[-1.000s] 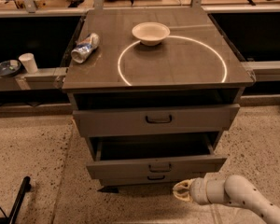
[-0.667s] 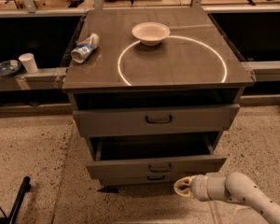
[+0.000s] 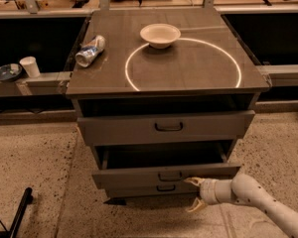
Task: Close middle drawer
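The white arm (image 3: 260, 202) comes in from the lower right corner of the frame and reaches left, nearly level, low before the cabinet (image 3: 114, 78). The gripper (image 3: 193, 194) sits at the right part of the cabinet's lower front. Its two fingers (image 3: 192, 181) are spread wide, one up and one down, holding nothing. The upper fingertip lies at the lower edge of the middle drawer (image 3: 134, 176); contact cannot be made out.

The cabinet has three drawers. The middle drawer, at lower centre of the frame, stands pulled out, its dark tray showing behind the low front panel with the small centre handle (image 3: 169, 175). The top drawer (image 3: 119, 129) is also partly out, and the bottom drawer (image 3: 134, 191) is nearly flush.

On the cabinet top are one bowl (image 3: 160, 35), one crushed can (image 3: 90, 50) and one pale ring (image 3: 227, 57). At left stand one cup (image 3: 29, 66) and one dish (image 3: 7, 72).
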Motion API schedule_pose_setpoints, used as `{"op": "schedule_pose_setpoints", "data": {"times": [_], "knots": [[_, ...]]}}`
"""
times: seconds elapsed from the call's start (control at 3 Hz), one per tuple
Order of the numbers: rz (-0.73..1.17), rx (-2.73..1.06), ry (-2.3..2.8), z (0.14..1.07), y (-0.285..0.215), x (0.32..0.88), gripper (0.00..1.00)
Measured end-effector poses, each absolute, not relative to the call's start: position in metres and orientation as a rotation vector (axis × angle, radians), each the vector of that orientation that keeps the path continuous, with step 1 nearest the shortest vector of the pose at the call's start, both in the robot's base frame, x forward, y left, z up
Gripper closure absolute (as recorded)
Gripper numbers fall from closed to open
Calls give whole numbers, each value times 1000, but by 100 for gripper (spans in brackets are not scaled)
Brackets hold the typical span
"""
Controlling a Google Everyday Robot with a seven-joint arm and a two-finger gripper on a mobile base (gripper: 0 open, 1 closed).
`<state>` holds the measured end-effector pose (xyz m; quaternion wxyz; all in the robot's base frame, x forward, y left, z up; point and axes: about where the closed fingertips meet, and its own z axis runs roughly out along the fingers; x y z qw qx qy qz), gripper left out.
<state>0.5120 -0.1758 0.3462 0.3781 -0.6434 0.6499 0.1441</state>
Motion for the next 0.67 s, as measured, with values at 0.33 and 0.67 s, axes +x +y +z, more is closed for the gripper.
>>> {"op": "schedule_pose_setpoints", "data": {"times": [0.33,0.67], "knots": [[368,-1646,1661,346,-176,511,0],[368,-1646,1661,346,-176,511,0]]}}
